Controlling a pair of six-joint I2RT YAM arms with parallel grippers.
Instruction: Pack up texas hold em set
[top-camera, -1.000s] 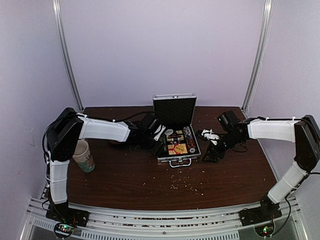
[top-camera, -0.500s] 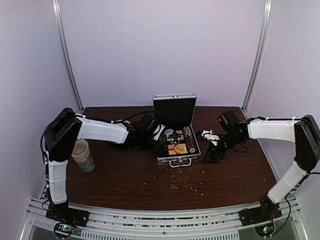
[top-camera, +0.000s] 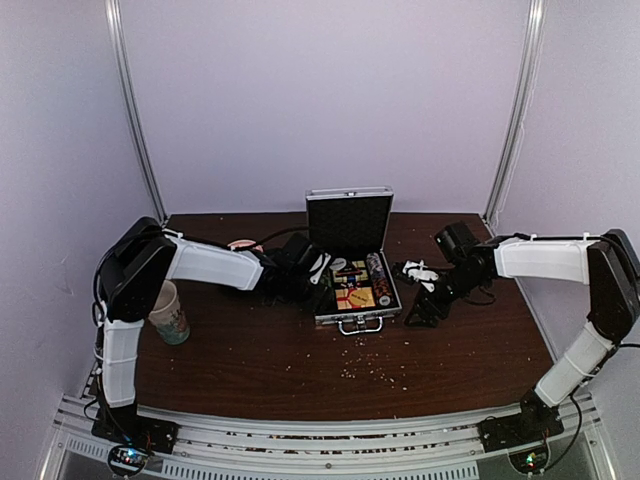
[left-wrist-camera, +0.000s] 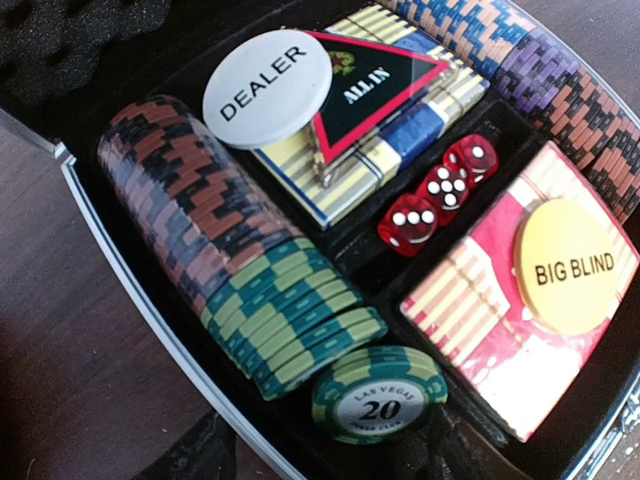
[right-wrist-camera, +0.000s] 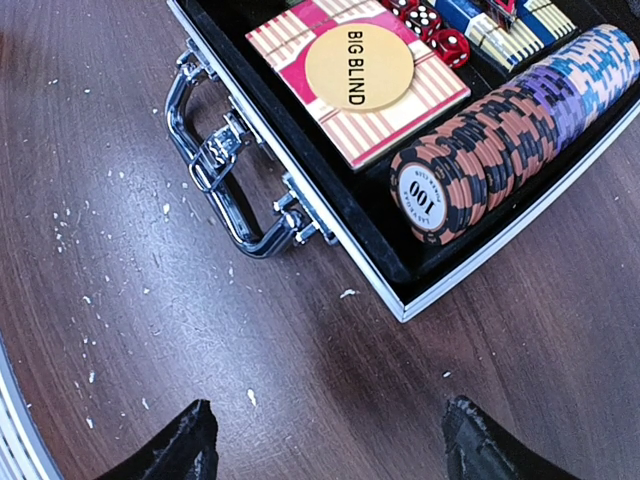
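Case: the small silver case (top-camera: 345, 316) sits mid-counter (top-camera: 250, 350), its lid (top-camera: 348, 218) upright at the far side and its handle (right-wrist-camera: 215, 170) toward the arms.
Contents: chip rows (left-wrist-camera: 230, 250) stand on edge in the troughs. The dice (left-wrist-camera: 438, 193) fill the middle slot, and the card box (left-wrist-camera: 480, 340) lies under the yellow disc (left-wrist-camera: 575, 265). We judge all this is nested low so the lid can shut.
End chip: a green 20 chip (left-wrist-camera: 380, 395) stands on edge at the end of its row, its face showing.
Left side: the left claw (top-camera: 322, 282) hangs at the case's left rim, just short of that chip. Its fingers are spread and pinch nothing we can see.
Right side: the right claw (right-wrist-camera: 335, 445) is low over bare counter beside the case's front right corner, fingers spread and empty.
Our read: the lid is not yet closed. The claws flank the case, probably to tidy it and then close it.
Outside: a paper cup (top-camera: 168, 312) stands well left of the case, and crumbs (top-camera: 375, 370) lie in front of it.
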